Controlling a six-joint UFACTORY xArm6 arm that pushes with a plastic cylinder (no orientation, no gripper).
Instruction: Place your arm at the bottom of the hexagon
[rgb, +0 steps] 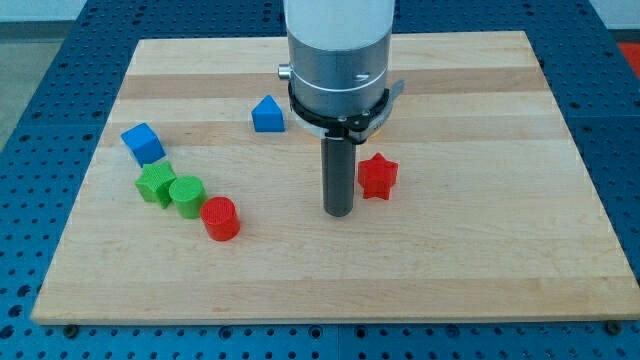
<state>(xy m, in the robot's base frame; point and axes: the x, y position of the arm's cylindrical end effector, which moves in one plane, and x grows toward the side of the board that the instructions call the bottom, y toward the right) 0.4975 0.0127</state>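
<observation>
A green cylinder sits at the view's left, touching a green star-shaped block (155, 184) on its left. A red cylinder (220, 219) lies just below and right of the green cylinder. My tip (339, 213) rests on the board near the middle, well to the right of the green cylinder and roughly level with the red cylinder. A red star (377, 176) stands just right of the rod, a little above the tip.
A blue cube (143, 143) lies above the green blocks. A blue house-shaped block (267, 115) sits left of the arm's silver body (338, 60). The wooden board (480, 250) lies on a blue perforated table.
</observation>
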